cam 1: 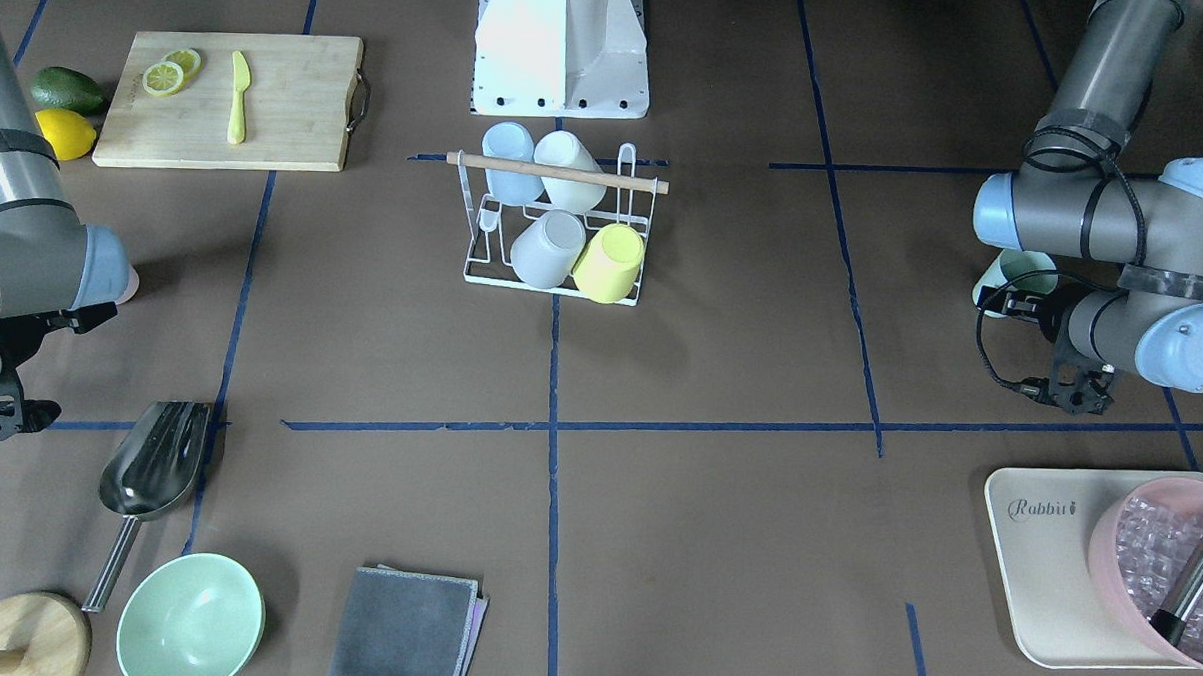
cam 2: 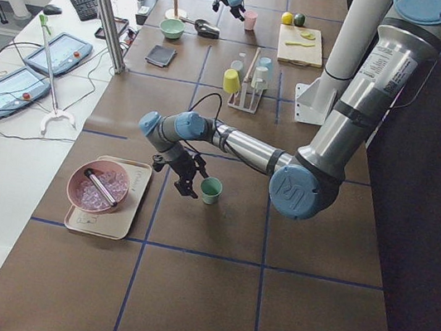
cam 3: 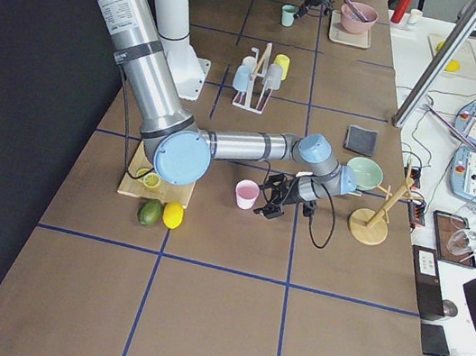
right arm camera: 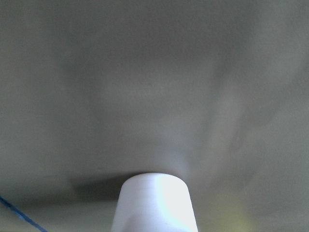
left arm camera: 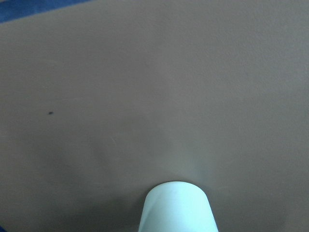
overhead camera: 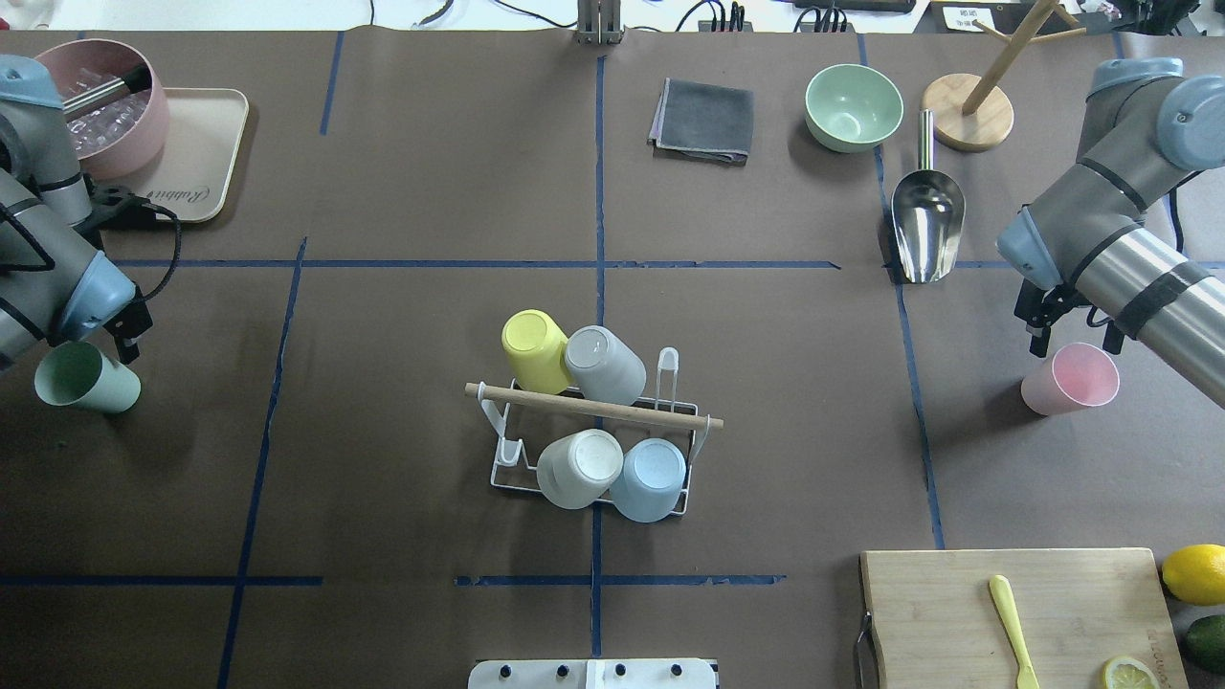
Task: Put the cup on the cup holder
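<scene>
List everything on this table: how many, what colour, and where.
cup holder: one, white wire with wooden rod, table centre
cups on it: four, yellow cup, grey cup, white cup, blue cup
green cup: one, left side
pink cup: one, right side
cutting board: one, wooden, near right
lemon slices: two, yellow, on the board
knife: one, yellow, on the board
avocado, lemon: one each, beside the board
scoop: one, metal, far right
bowl: one, mint, far right
cloth: one, grey, far centre
wooden stand: one, far right corner
tray: one, cream, far left
tub: one, pink, on the tray
left gripper: black, by green cup
right gripper: black, by pink cup
</scene>
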You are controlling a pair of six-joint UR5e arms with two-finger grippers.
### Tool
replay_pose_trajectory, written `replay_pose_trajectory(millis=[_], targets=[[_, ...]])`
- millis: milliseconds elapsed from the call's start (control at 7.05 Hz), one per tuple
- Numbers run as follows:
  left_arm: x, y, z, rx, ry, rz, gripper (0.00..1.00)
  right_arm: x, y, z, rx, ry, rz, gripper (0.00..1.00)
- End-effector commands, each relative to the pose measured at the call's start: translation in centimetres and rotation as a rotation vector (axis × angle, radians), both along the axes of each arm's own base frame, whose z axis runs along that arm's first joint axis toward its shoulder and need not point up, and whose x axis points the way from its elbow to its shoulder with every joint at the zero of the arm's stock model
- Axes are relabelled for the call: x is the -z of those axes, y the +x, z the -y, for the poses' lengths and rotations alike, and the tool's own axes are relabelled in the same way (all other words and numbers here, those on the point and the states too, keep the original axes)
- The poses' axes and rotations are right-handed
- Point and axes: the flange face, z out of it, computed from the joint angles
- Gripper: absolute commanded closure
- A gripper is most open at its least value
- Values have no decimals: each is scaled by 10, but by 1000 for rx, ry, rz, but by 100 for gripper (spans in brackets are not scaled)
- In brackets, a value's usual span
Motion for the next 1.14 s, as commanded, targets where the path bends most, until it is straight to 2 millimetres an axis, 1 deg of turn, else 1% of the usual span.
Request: replay_pose_trajectory(millis=[0,142,284,426,709,851,993], targets=[[-12,10,-10,-20,-40,20,0,1,-11,-4,10,-2,10,0],[-17,14,-14,-29,-60,32,0,0,-18,-8,18,-5,15,0],[-23,15,-16,-34,-75,42,0,-5,-25,-13,32,-16,11,0],[-25,18,-21,-41,-99,56,0,-12,-37,-22,61,-23,13,0],[-29,22,-26,-50,-108,62,0,-24,-47,-37,101,-29,20,0],[-32,25,-29,-57,-125,73,0,-29,-46,-41,109,-33,22,1],[-33,25,-30,-60,-127,74,0,-31,-45,-43,114,-33,24,10]])
